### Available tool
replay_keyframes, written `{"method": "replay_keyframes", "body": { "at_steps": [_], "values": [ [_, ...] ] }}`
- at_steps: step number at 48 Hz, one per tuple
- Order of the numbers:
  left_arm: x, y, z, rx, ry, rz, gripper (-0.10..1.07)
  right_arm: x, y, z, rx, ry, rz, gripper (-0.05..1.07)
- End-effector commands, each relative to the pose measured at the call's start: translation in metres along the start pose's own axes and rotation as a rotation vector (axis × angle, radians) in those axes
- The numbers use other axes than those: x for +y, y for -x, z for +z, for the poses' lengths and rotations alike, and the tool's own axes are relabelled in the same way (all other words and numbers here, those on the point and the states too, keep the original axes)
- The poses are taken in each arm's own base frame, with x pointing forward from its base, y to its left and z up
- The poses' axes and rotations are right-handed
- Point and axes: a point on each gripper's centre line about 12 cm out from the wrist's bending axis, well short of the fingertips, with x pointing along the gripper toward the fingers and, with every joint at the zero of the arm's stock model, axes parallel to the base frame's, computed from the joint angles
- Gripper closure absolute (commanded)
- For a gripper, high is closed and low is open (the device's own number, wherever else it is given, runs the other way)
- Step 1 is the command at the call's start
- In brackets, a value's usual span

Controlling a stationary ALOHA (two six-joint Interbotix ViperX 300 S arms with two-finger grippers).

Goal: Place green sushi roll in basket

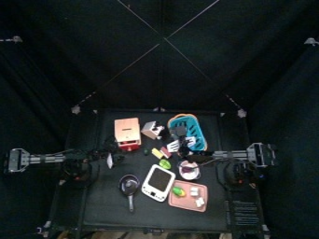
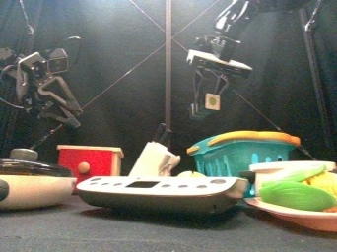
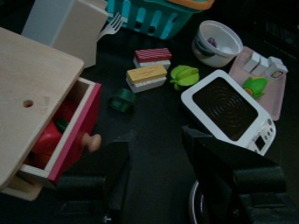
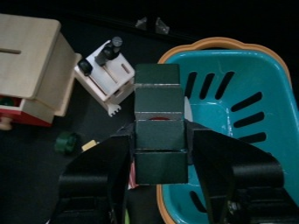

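The right tool (image 4: 160, 144) grips the green sushi roll (image 4: 156, 105) high over the basket (image 4: 251, 122) (at about one o'clock on the tabletop (image 1: 93, 201)), held high, I judge, so it clears the rim. The left tool (image 3: 163, 179) hangs open at nine o'clock, out of the way.

Small black table (image 1: 100, 210) w/ items spread across it. Back row: pinkish-orange wooden box (image 1: 127, 132) w/ red drawer open, white knife block (image 1: 153, 129), turquoise basket (image 1: 187, 125). Mid area: sandwich piece (image 3: 146, 78), pink-and-dark sushi piece (image 3: 153, 57), green leafy veg (image 3: 184, 75), white bowl (image 3: 218, 40). Front: black frying pan (image 1: 129, 187), white toy cooktop (image 1: 156, 182), pink tray (image 1: 189, 196) holding green food.
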Motion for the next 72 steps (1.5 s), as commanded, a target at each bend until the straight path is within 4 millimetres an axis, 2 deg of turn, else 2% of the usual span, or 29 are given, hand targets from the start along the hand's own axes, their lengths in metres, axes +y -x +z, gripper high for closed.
{"method": "replay_keyframes", "body": {
  "at_steps": [1,13,26,38,52,72],
  "values": [
    [-0.004,-0.001,0.012,-0.035,-0.005,-0.010,0.14,-0.028,-0.001,0.003,-0.011,-0.063,0.059,0.26],
    [-0.004,-0.001,0.013,-0.037,-0.006,-0.011,0.14,-0.070,-0.037,-0.009,0.042,-0.126,0.098,0.26],
    [-0.003,0.000,0.011,-0.031,-0.009,-0.009,0.14,-0.092,-0.071,-0.015,0.087,-0.167,0.094,0.26],
    [-0.003,0.000,0.011,-0.032,-0.009,-0.009,0.14,-0.097,-0.087,-0.037,0.158,-0.167,0.045,0.26],
    [-0.003,0.000,0.009,-0.028,-0.009,-0.007,0.14,-0.101,-0.098,-0.041,0.191,-0.174,0.001,0.25],
    [-0.002,0.000,0.009,-0.029,-0.008,-0.004,0.14,-0.102,-0.104,-0.047,0.217,-0.182,-0.026,0.23]
  ]
}}
